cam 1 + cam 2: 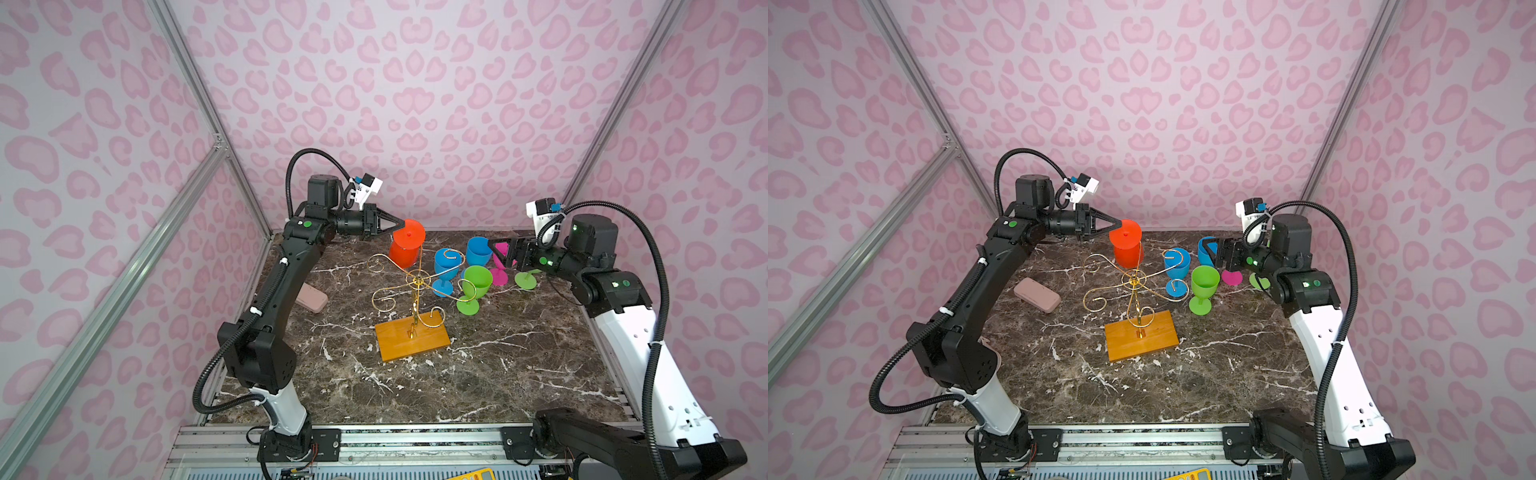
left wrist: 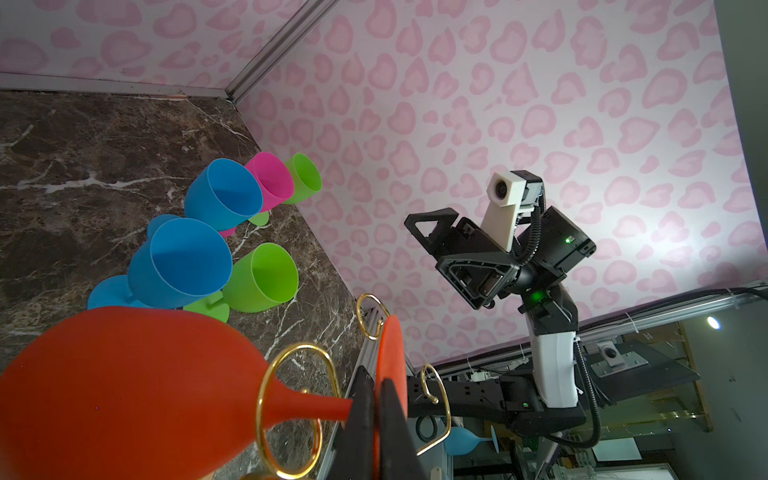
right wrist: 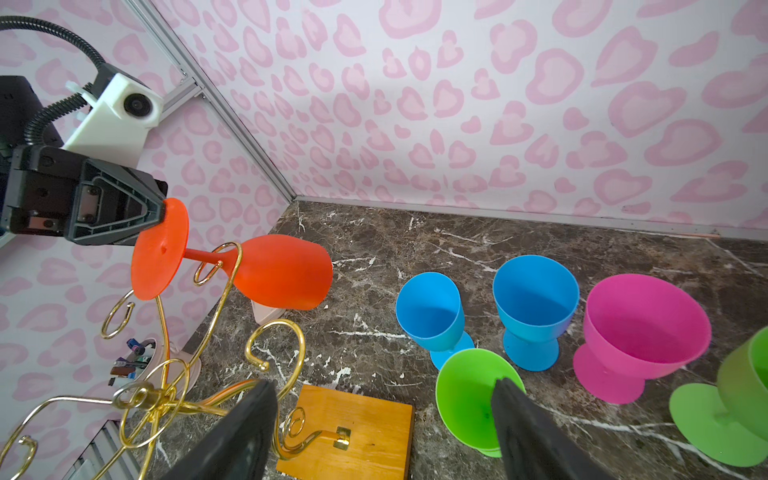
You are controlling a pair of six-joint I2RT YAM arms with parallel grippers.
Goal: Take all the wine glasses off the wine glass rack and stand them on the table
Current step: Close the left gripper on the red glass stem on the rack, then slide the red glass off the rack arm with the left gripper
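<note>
The left gripper is clamping the wine glass by its foot, stem inside the rack hook, likely for sliding out; right gripper is hanging, jaws apart.

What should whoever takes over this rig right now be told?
Left gripper: shut on the foot of the red glass.
Right gripper: open, empty, hovering by the standing glasses.
Rack: mid-table. The red glass is tipped sideways with its stem inside one scroll, not free yet.
Done: blue glasses, pink glass and green glasses stand off the rack.
Left: probably draw the red stem out of the scroll, then set the glass down.
</note>
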